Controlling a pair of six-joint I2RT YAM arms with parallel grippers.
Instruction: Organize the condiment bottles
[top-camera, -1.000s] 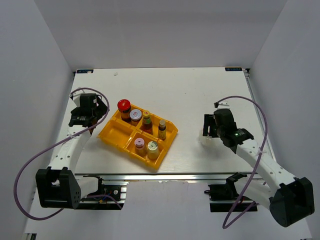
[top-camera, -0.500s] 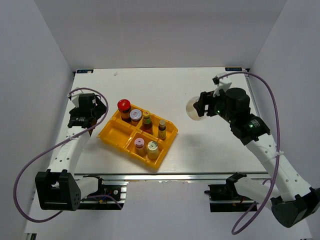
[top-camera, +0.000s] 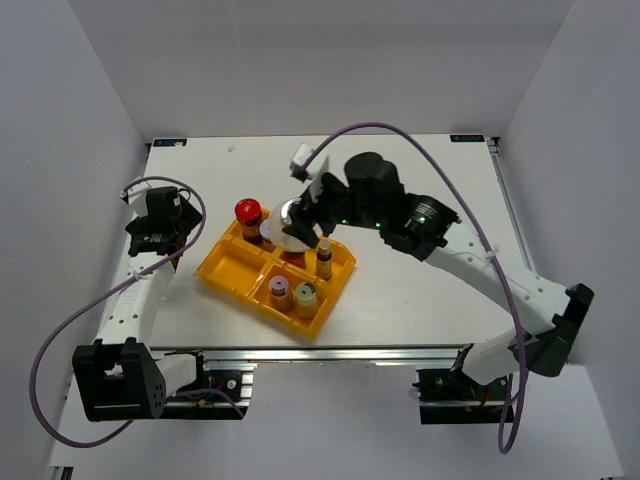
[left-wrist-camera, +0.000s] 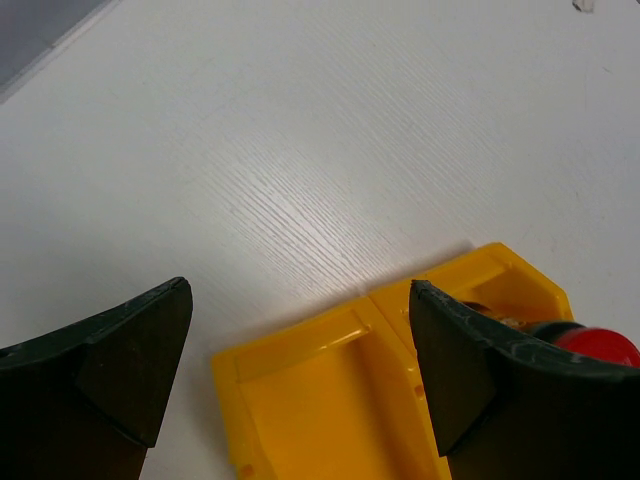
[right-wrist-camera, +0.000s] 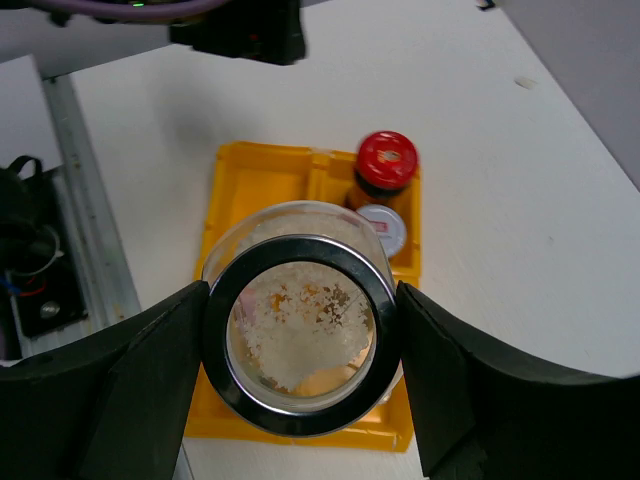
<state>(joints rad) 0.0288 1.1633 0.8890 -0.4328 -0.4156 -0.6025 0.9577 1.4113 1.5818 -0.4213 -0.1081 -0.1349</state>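
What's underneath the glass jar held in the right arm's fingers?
The yellow tray lies below the glass jar, with a red-capped bottle and a silver-capped jar showing past its rim. The jar itself covers the compartments directly beneath in the wrist view.

Left arm (top-camera: 135, 300) and right arm (top-camera: 480, 265) have white links, black joints and bases, each trailing a purple cable (top-camera: 372, 125). The left hand (left-wrist-camera: 300, 300) has dark wedge-shaped fingers (left-wrist-camera: 110, 370).

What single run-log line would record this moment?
right hand: gripping clear glass jar over yellow tray | left hand: open, empty, beside tray | capped bottles: standing in tray
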